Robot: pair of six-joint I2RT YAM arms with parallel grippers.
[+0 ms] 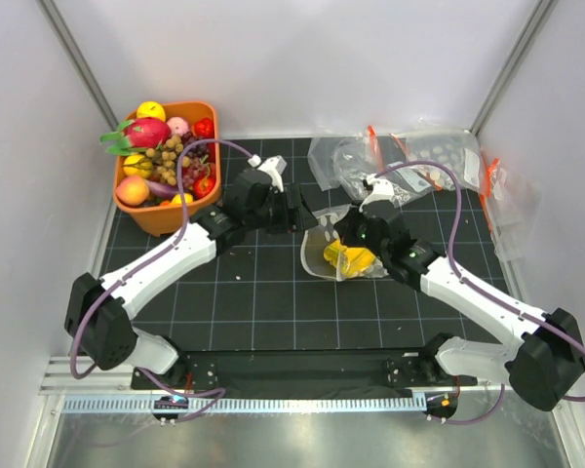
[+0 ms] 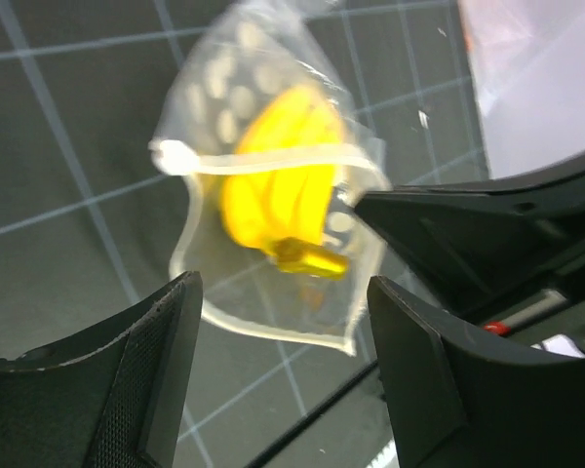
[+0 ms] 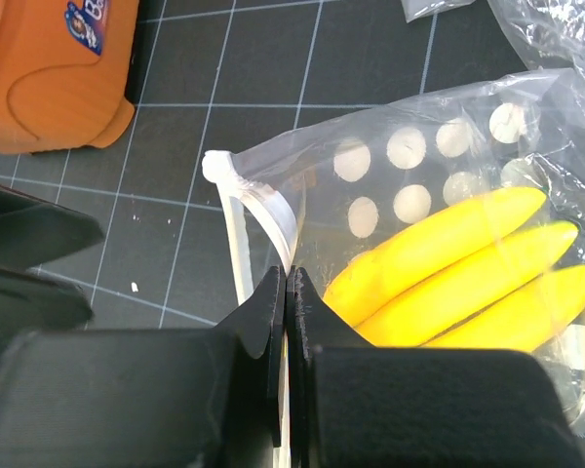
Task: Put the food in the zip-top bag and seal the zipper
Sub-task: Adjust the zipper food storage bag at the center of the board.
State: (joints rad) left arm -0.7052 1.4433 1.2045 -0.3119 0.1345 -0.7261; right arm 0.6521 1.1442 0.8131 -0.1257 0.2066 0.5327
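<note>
Seen from above, a clear dotted bag is lying near the middle of the black gridded table, and a yellow banana bunch is sitting inside it. A cluster of brown balls and a peach are waiting in the orange basket at the far left. By this showing the task is only part done: one fruit is bagged, many are left, and the sealing is not yet started. The left gripper is hovering just left of the bag, and the right gripper is meeting the bag's far edge. Spare bags are lying at the far right.

From the left wrist, the two fingers are standing wide apart, holding nothing and touching nothing. The bag is showing between and beyond them, its mouth gaping. Its zipper is bowing open across the bananas.

From the right wrist, the fingers are clenched tight together, pinching one lip of the bag's mouth at the white strip, just left of the bananas. The other lip is curving away, so the mouth is plainly unsealed.
</note>
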